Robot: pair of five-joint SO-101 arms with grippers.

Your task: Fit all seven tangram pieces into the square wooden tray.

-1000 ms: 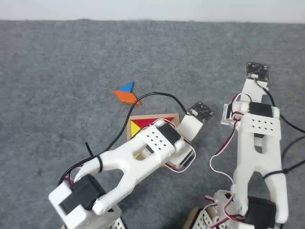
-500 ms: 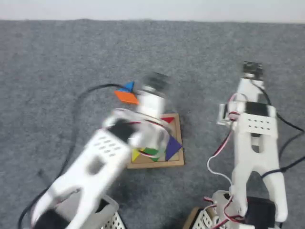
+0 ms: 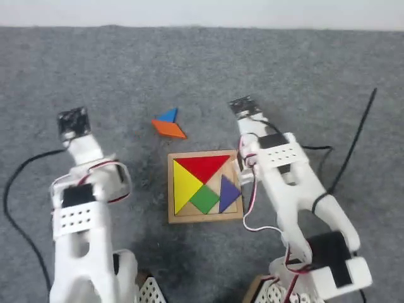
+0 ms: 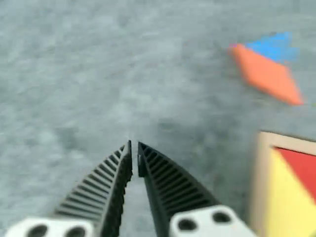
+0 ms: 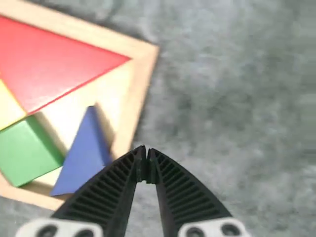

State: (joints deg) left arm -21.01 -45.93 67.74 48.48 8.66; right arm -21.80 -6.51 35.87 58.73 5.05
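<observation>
orange wooden parallelogram [image 3: 169, 129] touching small blue triangle [image 3: 168, 115] on grey carpet [image 3: 303, 69], near square wooden tray [image 3: 171, 189]. judged light, stiff, thin: pinch across opposite edges. left gripper [image 4: 134, 150], right gripper [image 5: 146, 155]: both closed, empty.

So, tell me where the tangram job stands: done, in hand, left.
Done: the red triangle, yellow triangle and green square lie in the tray. In hand: nothing; the left gripper and right gripper are both shut and empty. Left: the purple triangle lies askew in the tray; the orange piece and blue triangle lie on the carpet beyond the tray, whose floor shows bare beside the purple triangle.
</observation>
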